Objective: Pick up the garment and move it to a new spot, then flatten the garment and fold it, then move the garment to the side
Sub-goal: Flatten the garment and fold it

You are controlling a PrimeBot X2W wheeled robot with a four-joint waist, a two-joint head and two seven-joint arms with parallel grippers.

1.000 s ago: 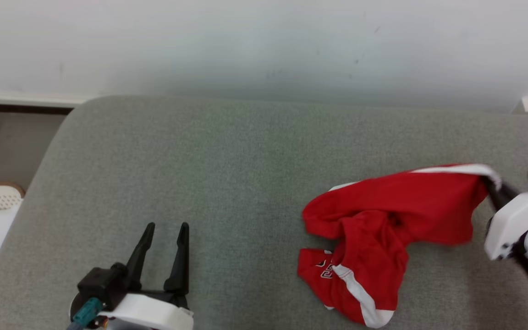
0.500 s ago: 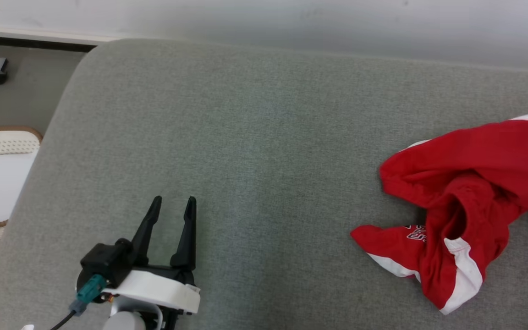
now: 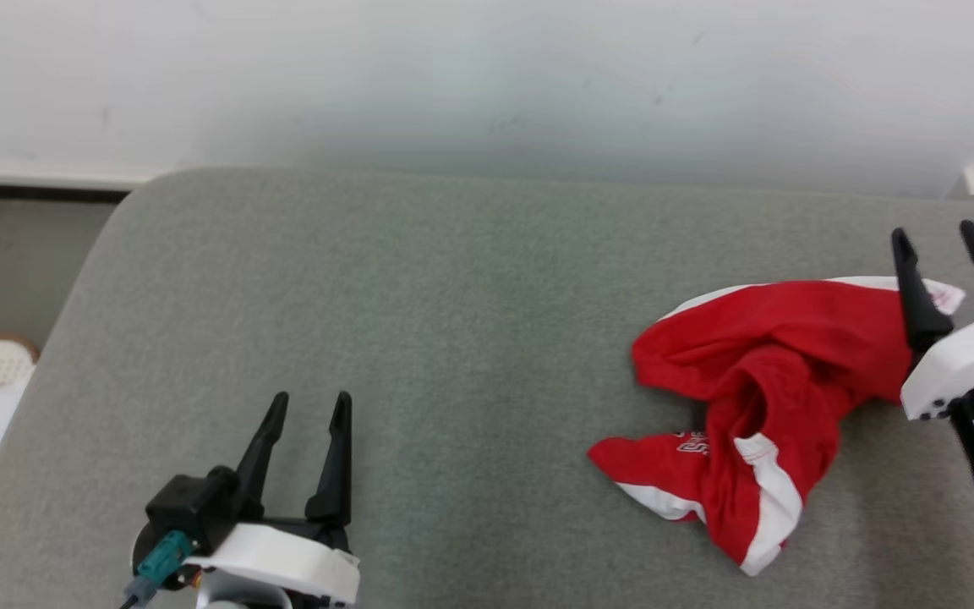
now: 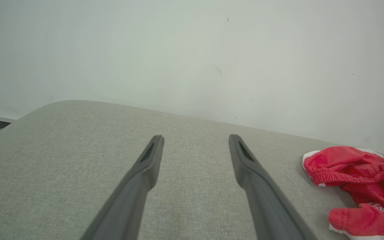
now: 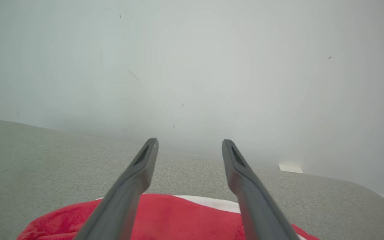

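Right gripper spread wide, empty, at the 3 o'clock edge of the crumpled red garment on the grey cushion; left gripper wide too, 7 o'clock

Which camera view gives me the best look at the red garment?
The head view: the whole crumpled red garment lies in frame on the grey cushion, white trim and lettering visible. The left wrist view catches part of it at the right edge; the right wrist view catches a red and white strip along the bottom.
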